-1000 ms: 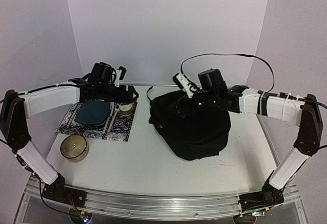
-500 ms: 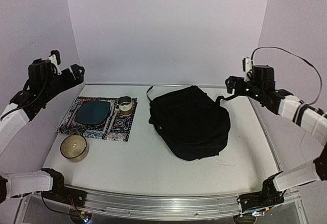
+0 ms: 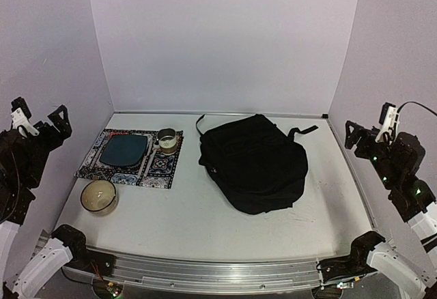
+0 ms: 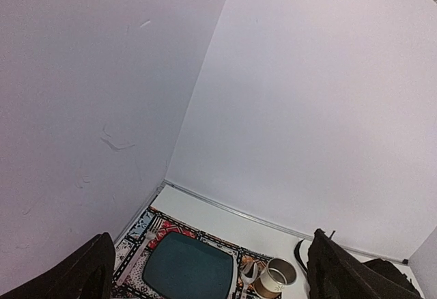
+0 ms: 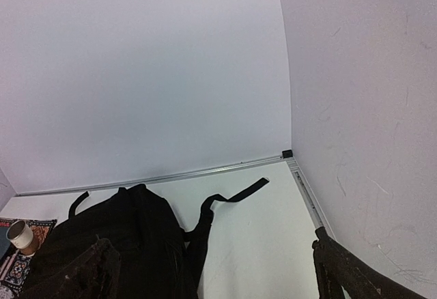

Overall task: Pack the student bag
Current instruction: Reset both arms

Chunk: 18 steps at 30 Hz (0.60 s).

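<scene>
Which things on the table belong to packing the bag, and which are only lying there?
For the job:
student bag

Only lying about:
patterned placemat
teal plate
cup
bowl

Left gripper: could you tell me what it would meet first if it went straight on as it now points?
Nothing close: the left gripper is open and empty. Its line seems to pass over the plate toward the back wall, though depth is unclear.

Open table [image 3: 188, 200] between student bag [image 3: 254, 162] and placemat [image 3: 162, 168]
</scene>
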Tool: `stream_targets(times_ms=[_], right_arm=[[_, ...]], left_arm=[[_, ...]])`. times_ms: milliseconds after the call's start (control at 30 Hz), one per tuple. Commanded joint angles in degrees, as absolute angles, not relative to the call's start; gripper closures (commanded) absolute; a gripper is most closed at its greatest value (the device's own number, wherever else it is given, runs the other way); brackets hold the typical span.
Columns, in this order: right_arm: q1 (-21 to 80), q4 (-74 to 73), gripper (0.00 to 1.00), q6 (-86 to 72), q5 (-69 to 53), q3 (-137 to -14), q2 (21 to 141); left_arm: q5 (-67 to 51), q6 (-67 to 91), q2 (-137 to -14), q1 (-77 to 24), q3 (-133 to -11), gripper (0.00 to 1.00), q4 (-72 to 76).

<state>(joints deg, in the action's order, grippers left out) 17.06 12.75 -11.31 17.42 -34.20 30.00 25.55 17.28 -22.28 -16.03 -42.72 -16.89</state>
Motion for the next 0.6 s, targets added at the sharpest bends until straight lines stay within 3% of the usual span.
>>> stream_targets(times_ms=[0, 567], right_arm=[[17.1, 12.3, 0.02, -10.7, 16.9, -31.8, 24.8], [17.1, 10.1, 0.02, -11.7, 17.0, -29.9, 21.4]], left_arm=[[28.7, 15.4, -16.2, -15.9, -39.2, 0.01, -13.7], [24.8, 14.0, -9.4, -15.9, -35.3, 0.01, -11.5]])
